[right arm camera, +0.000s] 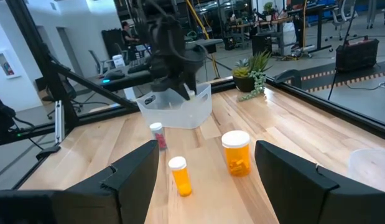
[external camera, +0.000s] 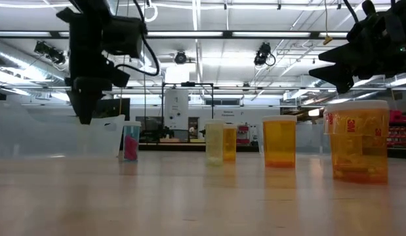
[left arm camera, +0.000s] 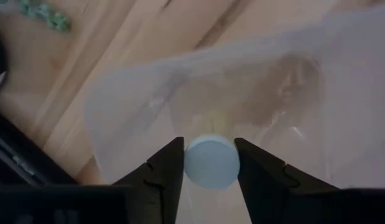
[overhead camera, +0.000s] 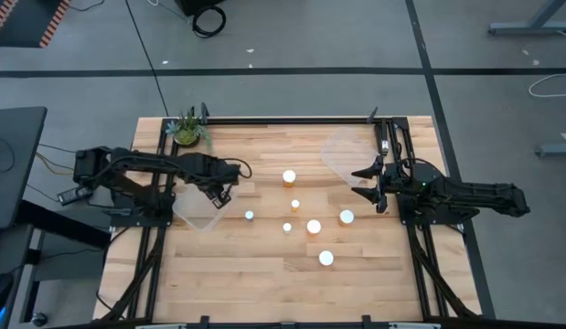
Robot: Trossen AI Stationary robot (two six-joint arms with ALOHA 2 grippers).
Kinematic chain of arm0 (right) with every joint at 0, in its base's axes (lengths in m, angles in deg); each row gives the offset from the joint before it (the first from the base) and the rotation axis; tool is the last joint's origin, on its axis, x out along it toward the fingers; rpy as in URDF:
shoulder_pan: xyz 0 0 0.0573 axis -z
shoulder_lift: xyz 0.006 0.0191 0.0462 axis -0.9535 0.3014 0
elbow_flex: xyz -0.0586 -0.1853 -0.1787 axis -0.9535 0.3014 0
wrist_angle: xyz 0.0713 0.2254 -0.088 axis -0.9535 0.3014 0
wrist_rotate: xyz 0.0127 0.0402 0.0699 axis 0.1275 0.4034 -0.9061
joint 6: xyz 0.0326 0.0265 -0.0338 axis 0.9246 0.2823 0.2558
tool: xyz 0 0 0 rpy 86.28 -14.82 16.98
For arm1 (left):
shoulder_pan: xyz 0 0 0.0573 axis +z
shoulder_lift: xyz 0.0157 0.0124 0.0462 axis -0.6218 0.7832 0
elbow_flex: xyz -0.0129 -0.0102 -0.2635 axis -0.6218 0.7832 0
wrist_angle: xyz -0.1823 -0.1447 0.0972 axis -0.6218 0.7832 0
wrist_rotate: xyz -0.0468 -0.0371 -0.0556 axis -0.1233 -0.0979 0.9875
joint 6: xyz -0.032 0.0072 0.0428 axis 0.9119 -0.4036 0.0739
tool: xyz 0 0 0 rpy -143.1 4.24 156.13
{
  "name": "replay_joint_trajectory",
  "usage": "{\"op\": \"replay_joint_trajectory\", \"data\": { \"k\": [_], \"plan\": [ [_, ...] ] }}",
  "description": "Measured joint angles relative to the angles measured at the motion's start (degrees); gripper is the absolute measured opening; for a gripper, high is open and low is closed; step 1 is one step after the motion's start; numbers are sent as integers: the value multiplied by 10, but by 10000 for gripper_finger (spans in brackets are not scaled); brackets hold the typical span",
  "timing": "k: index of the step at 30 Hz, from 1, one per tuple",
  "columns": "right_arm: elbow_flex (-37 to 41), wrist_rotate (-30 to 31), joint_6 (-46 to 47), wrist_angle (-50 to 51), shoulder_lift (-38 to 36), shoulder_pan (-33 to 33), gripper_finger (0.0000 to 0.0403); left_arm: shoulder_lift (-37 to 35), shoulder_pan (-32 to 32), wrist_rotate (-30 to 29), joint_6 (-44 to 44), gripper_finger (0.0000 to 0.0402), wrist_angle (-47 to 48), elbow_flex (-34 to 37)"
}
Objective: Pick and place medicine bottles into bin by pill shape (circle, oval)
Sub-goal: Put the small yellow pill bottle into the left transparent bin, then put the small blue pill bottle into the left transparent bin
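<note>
A: Wooden table (overhead camera: 264,274), surface contents?
B: Seven medicine bottles (overhead camera: 314,227) mid-table, two clear bins (overhead camera: 198,212) left and right, a small plant (overhead camera: 187,130) at the far-left corner

We're looking at a big open robotics lab or workshop: a butcher-block tabletop (overhead camera: 264,274) is sitting on a grey concrete floor (overhead camera: 292,37) crossed by taped lines, strip lights (external camera: 268,34) and ductwork are running overhead, and desks with what seem to be office chairs (right arm camera: 92,62) are crowding the background.
</note>
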Motion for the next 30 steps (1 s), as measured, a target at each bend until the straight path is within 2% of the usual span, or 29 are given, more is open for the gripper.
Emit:
{"op": "replay_joint_trajectory", "data": {
  "k": [11, 23, 30],
  "plan": [
    [0, 0, 0, 0, 0, 0, 272, 0, 52, 6, -18, 139, -11, 7],
    [0, 0, 0, 0, 0, 0, 272, 0, 60, 11, -19, 225, -11, 7],
    [0, 0, 0, 0, 0, 0, 272, 0, 60, 29, -30, 237, 45, -34]
  ]
}}
